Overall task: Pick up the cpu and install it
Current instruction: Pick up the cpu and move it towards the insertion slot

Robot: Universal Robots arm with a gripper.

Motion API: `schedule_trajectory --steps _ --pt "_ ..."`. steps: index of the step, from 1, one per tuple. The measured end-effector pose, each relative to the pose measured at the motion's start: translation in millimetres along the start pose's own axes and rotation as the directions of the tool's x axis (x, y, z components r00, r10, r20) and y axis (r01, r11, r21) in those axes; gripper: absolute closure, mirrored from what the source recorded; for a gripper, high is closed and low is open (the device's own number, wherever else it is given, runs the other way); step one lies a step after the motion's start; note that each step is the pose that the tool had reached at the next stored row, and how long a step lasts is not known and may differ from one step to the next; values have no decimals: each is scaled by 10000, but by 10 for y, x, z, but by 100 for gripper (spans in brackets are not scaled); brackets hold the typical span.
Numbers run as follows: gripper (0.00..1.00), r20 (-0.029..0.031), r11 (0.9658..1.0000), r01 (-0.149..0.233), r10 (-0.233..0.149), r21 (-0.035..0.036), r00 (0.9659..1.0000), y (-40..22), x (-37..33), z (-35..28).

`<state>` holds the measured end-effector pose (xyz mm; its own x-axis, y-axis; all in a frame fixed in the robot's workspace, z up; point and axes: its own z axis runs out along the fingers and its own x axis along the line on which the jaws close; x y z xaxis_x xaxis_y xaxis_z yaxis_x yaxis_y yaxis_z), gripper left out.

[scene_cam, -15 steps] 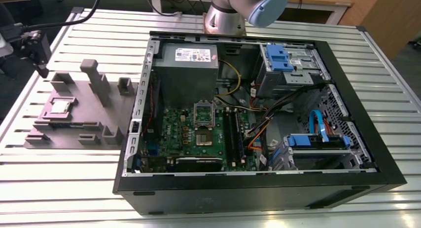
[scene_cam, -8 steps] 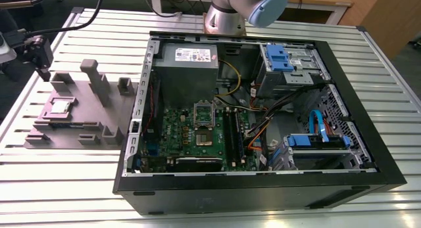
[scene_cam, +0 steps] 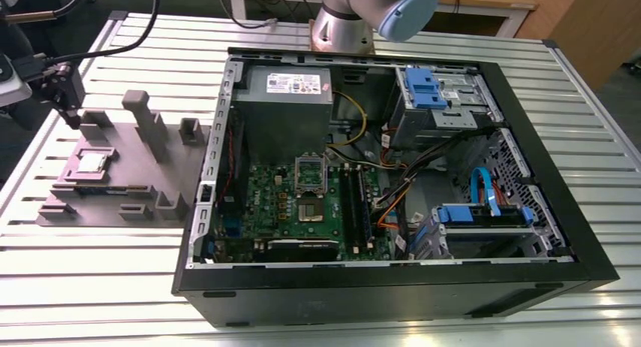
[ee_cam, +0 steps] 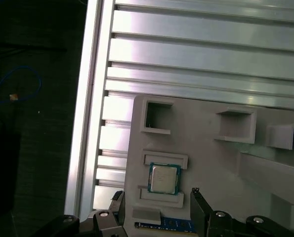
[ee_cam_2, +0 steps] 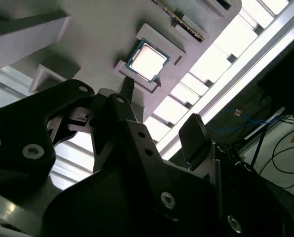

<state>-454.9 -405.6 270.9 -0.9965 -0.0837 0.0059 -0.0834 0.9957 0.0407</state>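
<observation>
The cpu [scene_cam: 93,161] is a small silver-grey square chip lying flat in a recess of the grey fixture [scene_cam: 150,178], to the exterior view's left of the computer case. In both wrist views the cpu [ee_cam_2: 147,60] [ee_cam: 163,178] sits just beyond my fingertips, untouched. My gripper [scene_cam: 70,120] hangs above the far left corner of the fixture. The gripper [ee_cam: 158,195] [ee_cam_2: 161,111] is open, its black fingers [ee_cam: 196,197] spread wide with nothing between them. Inside the case, the metal socket frame [scene_cam: 309,173] lies on the green motherboard.
The open black computer case [scene_cam: 541,279] takes up the middle and right of the slatted aluminium table [scene_cam: 90,264]. Upright grey posts [scene_cam: 137,110] rise from the fixture near the gripper. The arm's base [scene_cam: 346,28] stands behind the case. Cables hang off the table's edge.
</observation>
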Motion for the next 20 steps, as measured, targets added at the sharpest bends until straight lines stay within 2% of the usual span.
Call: schedule_trajectory --steps 16,20 --pt "36 2 10000 1 -1 0 10000 -2 -7 19" --pt "36 7 9999 -138 138 -1 9999 -2 -7 24"
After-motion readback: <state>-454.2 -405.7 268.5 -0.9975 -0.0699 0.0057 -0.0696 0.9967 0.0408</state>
